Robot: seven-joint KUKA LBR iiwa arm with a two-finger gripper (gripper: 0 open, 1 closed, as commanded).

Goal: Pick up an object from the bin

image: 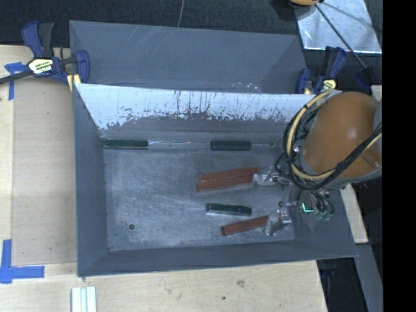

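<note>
Jaws wide on gripper (211, 208), either side of dark green stick (229, 208) near right edge of bin (88, 174). Not yet closed on it. Left to do, it seems: grip and lift.

Orange domed cover (341, 132) — yellow-black cables (290, 142), red-brown fingers (278, 221).

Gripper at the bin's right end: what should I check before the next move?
1. Gripper open: ok.
2. A thing between its fingers: ok, the gap holds the dark green stick.
3. Dark green stick inside the gap: ok, it lies between the fingers on the bin floor.
</note>
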